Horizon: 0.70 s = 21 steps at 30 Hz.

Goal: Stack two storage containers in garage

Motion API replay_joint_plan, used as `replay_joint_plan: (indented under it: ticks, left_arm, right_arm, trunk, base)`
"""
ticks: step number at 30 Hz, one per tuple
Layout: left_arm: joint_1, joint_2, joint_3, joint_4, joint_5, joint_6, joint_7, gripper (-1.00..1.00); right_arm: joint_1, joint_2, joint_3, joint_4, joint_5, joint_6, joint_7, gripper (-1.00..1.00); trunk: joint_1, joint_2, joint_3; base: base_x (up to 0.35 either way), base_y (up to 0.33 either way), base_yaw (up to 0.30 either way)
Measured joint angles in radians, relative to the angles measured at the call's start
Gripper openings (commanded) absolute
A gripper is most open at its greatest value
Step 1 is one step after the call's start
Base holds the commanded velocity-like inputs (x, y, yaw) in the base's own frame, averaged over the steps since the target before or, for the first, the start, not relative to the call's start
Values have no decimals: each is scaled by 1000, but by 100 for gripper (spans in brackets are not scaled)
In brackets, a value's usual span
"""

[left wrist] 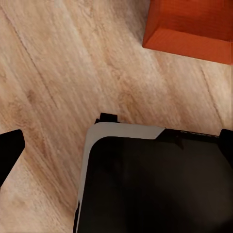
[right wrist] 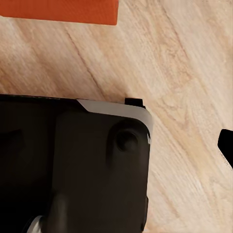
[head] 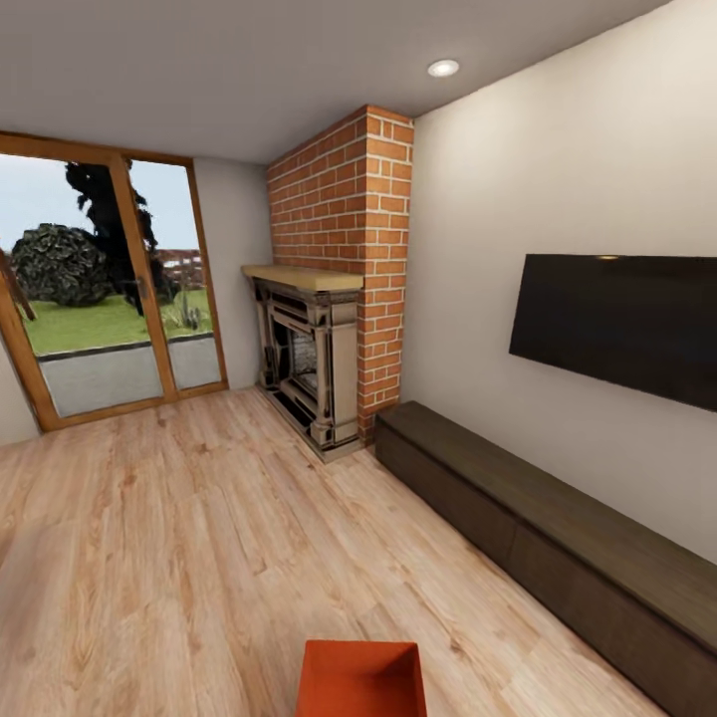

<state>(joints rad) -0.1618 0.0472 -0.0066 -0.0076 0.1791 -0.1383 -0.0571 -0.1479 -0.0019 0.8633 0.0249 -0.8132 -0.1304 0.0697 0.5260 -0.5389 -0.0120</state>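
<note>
An orange bin [head: 360, 679] sits on the wood floor [head: 179, 558] just ahead of the robot's base [left wrist: 150, 179]. The gripper jaws are barely visible, so their state cannot be told.

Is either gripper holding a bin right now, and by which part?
Nothing looks held. One orange bin sits on the wood floor ahead of the robot, with bare floor around it in both wrist views.

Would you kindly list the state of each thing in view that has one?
storage container: open-topped, no lid, resting on the wood plank floor.
wall TV: screen dark, off.
glass doors: shut.
fireplace: unlit.
ceiling light: on.
</note>
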Motion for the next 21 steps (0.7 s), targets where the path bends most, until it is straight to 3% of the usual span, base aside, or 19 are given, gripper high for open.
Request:
replay_joint_plan:
  ticks: [15,21]
  left_arm:
    - [0,0,0,0,2,0,0,100]
    - [0,-1,0,0,3,0,0,100]
  right_arm:
    - [0,0,1,0,0,0,0,100]
    - [0,0,0,0,0,0,0,100]
  trunk:
    - [0,0,0]
    - [1,0,0]
  base:
    - [19,0,0]
    - [-152,0,0]
